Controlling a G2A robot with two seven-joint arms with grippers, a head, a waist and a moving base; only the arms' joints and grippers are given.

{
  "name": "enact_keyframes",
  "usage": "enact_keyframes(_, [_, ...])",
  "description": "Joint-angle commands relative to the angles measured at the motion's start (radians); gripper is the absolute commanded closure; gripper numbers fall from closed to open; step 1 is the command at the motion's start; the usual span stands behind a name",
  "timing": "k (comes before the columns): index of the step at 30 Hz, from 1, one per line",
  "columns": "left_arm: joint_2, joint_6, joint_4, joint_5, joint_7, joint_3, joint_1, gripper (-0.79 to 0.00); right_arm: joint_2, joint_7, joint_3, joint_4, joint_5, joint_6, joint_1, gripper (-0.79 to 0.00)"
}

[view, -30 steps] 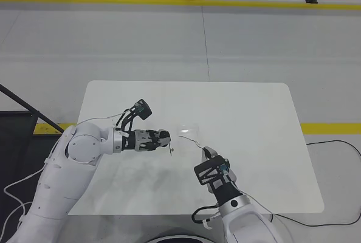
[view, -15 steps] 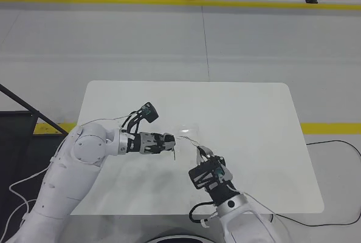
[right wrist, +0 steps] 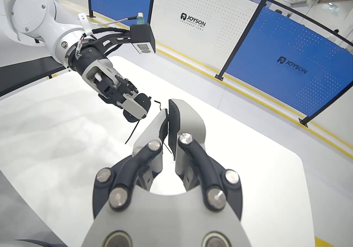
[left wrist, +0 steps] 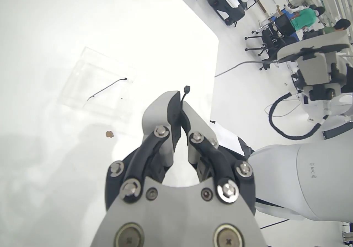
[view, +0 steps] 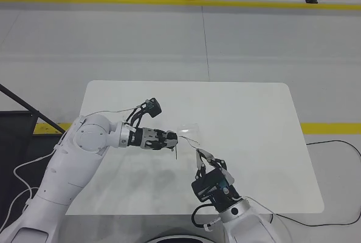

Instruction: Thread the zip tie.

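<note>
My left gripper (view: pixel 173 141) is shut on a black zip tie. Its square head (left wrist: pixel 187 88) pokes out past the fingertips, and its tail (right wrist: pixel 131 132) hangs down toward the white table (view: pixel 247 109). My right gripper (right wrist: pixel 168 111) is shut on a thin black tie strip, whose hooked tip (right wrist: pixel 157 102) sticks out toward the left gripper (right wrist: pixel 138 110). In the top view the right gripper (view: pixel 202 157) sits just right of and nearer than the left one, a small gap apart. I cannot tell whether both grippers hold the same tie.
A clear plastic sheet (left wrist: pixel 82 71) lies flat on the table beyond the grippers, with a thin dark strand (left wrist: pixel 106 88) over it. A small brown speck (left wrist: pixel 109 134) sits near it. A cable (view: pixel 344 182) runs on the floor past the table's right edge.
My left gripper has moved right and slightly nearer, with its tie. My right gripper has shifted left, so the gap between the two has shrunk.
</note>
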Motion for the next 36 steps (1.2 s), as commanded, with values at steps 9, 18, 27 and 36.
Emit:
enact_keyframes(9, [0.0,0.0,0.0,0.0,0.0,0.0,0.0,0.0,0.003,0.007,-0.02,0.037,-0.04,0.046,0.033,0.0])
enact_keyframes(18, [0.0,0.0,0.0,0.0,0.0,0.0,0.0,0.0,0.011,-0.004,-0.066,0.074,-0.104,0.1,0.068,0.0])
enact_keyframes(27, [0.0,0.0,0.0,0.0,0.0,0.0,0.0,0.0,0.025,-0.023,-0.083,0.075,-0.138,0.106,0.056,0.0])
enact_keyframes(36, [0.0,0.0,0.0,0.0,0.0,0.0,0.0,0.0,0.04,-0.046,-0.089,0.075,-0.155,0.092,0.051,0.0])
